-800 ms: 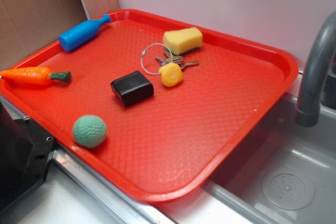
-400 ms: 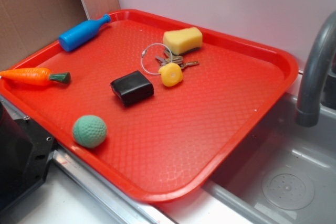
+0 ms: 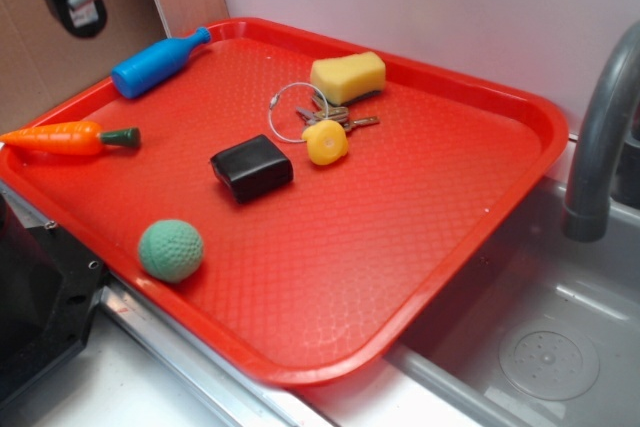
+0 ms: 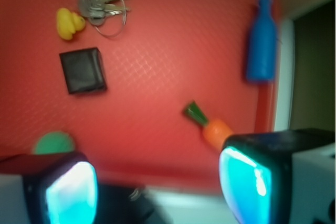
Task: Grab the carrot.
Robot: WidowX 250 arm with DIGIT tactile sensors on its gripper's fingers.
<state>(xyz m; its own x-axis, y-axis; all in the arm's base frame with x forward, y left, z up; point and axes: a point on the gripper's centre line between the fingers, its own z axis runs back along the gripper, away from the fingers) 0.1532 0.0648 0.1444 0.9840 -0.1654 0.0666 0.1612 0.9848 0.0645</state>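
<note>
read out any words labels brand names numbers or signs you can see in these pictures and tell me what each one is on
No readable text in either view.
The gripper carries a small black-and-white checkered marker, seen top left in the exterior view: a pattern, no letters or digits.
The carrot, blue bottle, black block, green ball, yellow sponge, keys and red tray show no label; any stamp on the keys is too small to read.

Gripper raised, pointing down, 2 fingers spread wide apart, nothing between.
</note>
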